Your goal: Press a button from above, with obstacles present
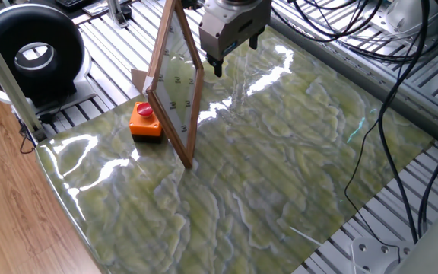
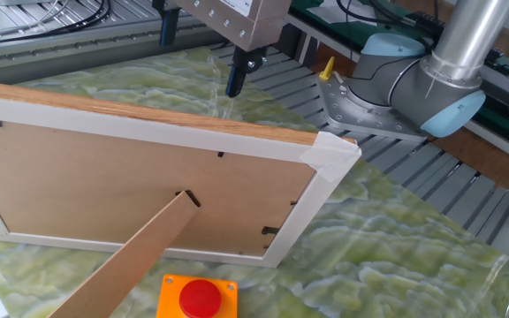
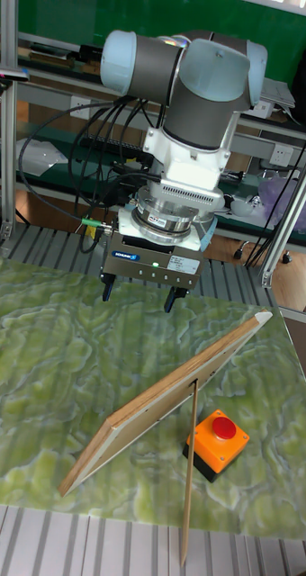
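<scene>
Tall fixed view: the end effector hangs empty, fingers spread wide, on the far side of the leaning framed panel. The button on its orange box sits on the tabletop on the near side of the panel, next to its back strut.
</scene>
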Robot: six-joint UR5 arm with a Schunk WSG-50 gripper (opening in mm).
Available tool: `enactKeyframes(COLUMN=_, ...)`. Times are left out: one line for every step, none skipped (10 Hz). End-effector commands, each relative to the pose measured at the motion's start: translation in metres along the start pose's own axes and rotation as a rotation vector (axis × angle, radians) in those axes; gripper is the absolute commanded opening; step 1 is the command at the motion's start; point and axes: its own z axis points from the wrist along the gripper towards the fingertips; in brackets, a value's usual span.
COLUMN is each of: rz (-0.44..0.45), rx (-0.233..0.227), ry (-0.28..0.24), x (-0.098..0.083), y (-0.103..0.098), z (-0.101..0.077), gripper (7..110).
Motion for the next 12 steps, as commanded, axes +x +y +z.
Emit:
enactKeyframes(rz=-0.014, rx=0.012, ry=0.000, x=0.0002, y=-0.0024, z=-0.0024, gripper=7)
enactKeyframes(rz=-0.014, rx=0.015, ry=0.000, x=0.0003, y=-0.0031, z=-0.0024, gripper=7)
enactKeyframes(rz=-0.014, rx=0.016, ry=0.000, x=0.0003, y=-0.0035, z=-0.0025, gripper=7)
enactKeyframes(rz=-0.014, rx=0.015, ry=0.002, x=0.0008, y=-0.0031, z=-0.0029, gripper=7)
enactKeyframes(rz=-0.014, rx=0.014, ry=0.003, x=0.0013, y=-0.0031, z=-0.0035, gripper=7)
enactKeyframes(rz=-0.014, rx=0.017, ry=0.003, x=0.0017, y=-0.0039, z=-0.0045, gripper=7)
enactKeyframes(rz=-0.014, rx=0.019, ry=0.003, x=0.0019, y=-0.0043, z=-0.0049, gripper=7)
enactKeyframes(rz=-0.015, rx=0.019, ry=0.004, x=0.0019, y=-0.0043, z=-0.0048, gripper=7)
enactKeyframes(rz=-0.015, rx=0.017, ry=0.003, x=0.0019, y=-0.0039, z=-0.0048, gripper=7)
enactKeyframes(rz=-0.015, rx=0.016, ry=0.005, x=0.0022, y=-0.0034, z=-0.0048, gripper=7)
enactKeyframes(rz=-0.015, rx=0.016, ry=0.005, x=0.0022, y=-0.0034, z=-0.0048, gripper=7)
enactKeyframes(rz=-0.015, rx=0.014, ry=0.005, x=0.0023, y=-0.0030, z=-0.0051, gripper=7)
